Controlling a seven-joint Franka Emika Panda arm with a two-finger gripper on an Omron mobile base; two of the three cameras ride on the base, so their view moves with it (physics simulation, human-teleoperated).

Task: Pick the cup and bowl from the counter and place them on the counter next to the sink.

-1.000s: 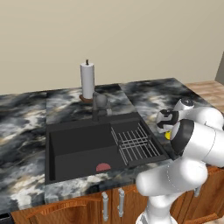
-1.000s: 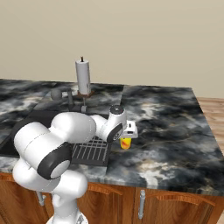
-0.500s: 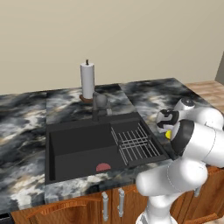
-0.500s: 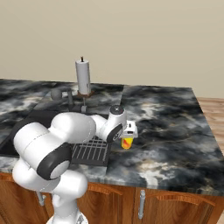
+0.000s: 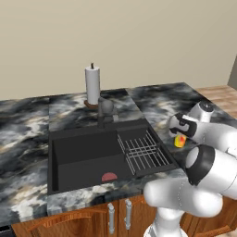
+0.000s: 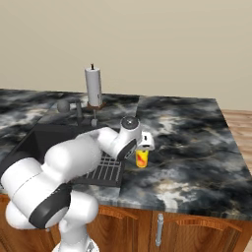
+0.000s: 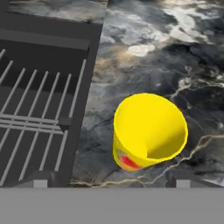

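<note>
The small yellow cup (image 7: 148, 131) stands upright on the dark marble counter (image 7: 175, 57), just right of the sink (image 5: 88, 152) and its wire rack (image 5: 143, 150). It also shows under the hand as the cup (image 5: 179, 140) and the cup (image 6: 141, 157). My gripper (image 7: 111, 181) hangs just above it, open, with its jaws wide on either side and nothing between them; from the base it is the gripper (image 6: 143, 146) and the gripper (image 5: 178, 133). A reddish rounded shape (image 5: 109, 176) lies at the basin's front wall; I cannot tell whether it is the bowl.
A paper towel roll (image 5: 92, 85) stands behind the sink, and a dark faucet (image 5: 104, 111) rises at the basin's back edge. Bare marble stretches right of the cup (image 6: 197, 133). Wooden cabinets (image 5: 115, 215) run below the counter.
The gripper has opened and let go of the cup. The cup still rests upright on the counter.
</note>
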